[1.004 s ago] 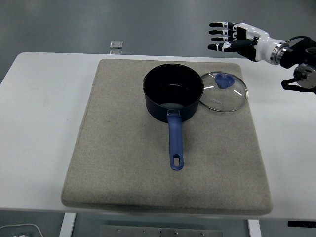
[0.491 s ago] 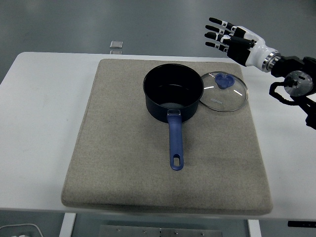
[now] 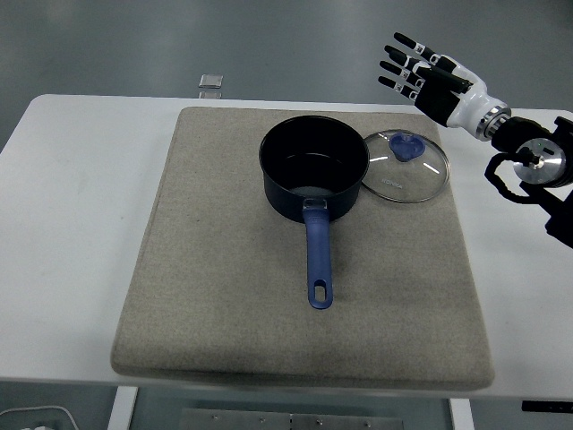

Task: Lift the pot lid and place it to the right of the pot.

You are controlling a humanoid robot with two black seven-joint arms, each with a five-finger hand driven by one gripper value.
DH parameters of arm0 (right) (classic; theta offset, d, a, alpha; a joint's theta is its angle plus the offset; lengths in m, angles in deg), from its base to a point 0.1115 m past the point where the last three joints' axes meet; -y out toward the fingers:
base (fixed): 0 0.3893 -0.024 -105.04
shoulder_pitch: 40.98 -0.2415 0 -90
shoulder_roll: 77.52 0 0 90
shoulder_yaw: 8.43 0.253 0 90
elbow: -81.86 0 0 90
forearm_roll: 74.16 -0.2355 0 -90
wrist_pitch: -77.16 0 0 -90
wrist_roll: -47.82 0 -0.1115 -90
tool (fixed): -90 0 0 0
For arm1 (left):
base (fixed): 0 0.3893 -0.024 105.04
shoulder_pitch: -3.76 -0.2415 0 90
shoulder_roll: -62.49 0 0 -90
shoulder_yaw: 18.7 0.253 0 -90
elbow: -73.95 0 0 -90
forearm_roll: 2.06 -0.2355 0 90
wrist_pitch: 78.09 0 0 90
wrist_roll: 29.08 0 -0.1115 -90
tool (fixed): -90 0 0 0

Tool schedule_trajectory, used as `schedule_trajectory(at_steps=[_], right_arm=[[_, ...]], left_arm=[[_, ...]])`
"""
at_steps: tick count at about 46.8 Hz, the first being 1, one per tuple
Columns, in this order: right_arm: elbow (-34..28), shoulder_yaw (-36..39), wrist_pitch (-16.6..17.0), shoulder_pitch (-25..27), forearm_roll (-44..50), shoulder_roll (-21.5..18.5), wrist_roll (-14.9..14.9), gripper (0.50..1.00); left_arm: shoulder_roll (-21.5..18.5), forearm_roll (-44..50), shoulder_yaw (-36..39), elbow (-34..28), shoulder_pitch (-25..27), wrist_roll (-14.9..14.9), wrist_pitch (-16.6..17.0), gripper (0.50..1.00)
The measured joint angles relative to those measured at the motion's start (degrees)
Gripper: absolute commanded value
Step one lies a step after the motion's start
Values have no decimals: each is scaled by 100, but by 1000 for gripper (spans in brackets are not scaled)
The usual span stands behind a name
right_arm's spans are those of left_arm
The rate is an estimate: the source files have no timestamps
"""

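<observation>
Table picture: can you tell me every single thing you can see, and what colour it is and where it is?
Table: one, white, fills most of the picture.
Mat: one, beige-grey, flat on the middle of the table.
Pot: one, dark blue, open, on the far half of the mat, its blue handle pointing toward the near edge.
Pot lid: one, clear glass with a blue knob, lying on the mat just right of the pot.
Small object: one, grey, beyond the table's far edge; too small to identify.
Right hand: one, black and white, fingers spread, empty, above the far right corner of the mat.
Left hand: not in view.
</observation>
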Motion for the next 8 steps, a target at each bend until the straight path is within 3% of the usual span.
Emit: schedule_trajectory(at_steps=[8], right_arm=[[-1, 2, -3, 2, 38, 2, 19, 911]], left_arm=[[0, 0, 0, 0, 1, 0, 0, 1000]])
